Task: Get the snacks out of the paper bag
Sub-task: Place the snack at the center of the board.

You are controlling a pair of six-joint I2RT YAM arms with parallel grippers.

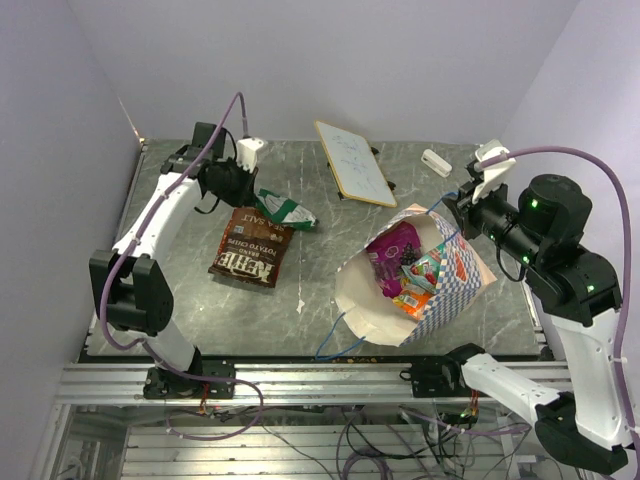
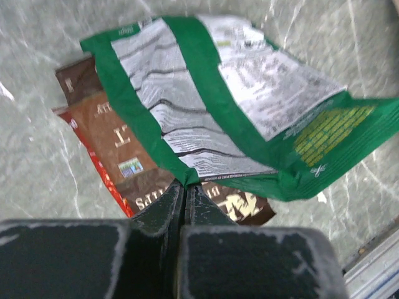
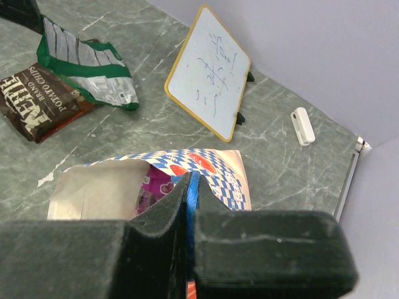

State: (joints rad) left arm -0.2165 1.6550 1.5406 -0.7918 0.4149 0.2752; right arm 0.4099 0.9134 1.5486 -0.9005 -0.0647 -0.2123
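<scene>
The blue-and-white checkered paper bag [image 1: 440, 300] stands open and tilted at the right of the table, cream inside showing. A magenta snack [image 1: 393, 250] and an orange-teal one [image 1: 425, 282] sit in its mouth. My right gripper [image 3: 192, 180] is shut on the bag's blue cord handle [image 3: 194, 190], above the bag [image 3: 215, 167] and the magenta packet [image 3: 154, 187]. My left gripper [image 2: 186, 185] is shut on a corner of a green snack packet [image 2: 218, 93], held just over a brown chips packet [image 2: 118, 146] that lies flat on the table [image 1: 250, 250].
A small whiteboard [image 1: 354, 162] stands propped at the back centre, with a white eraser-like block [image 1: 436, 162] to its right. The bag's second blue cord [image 1: 335, 335] trails toward the table's near edge. Walls close in at the back and sides.
</scene>
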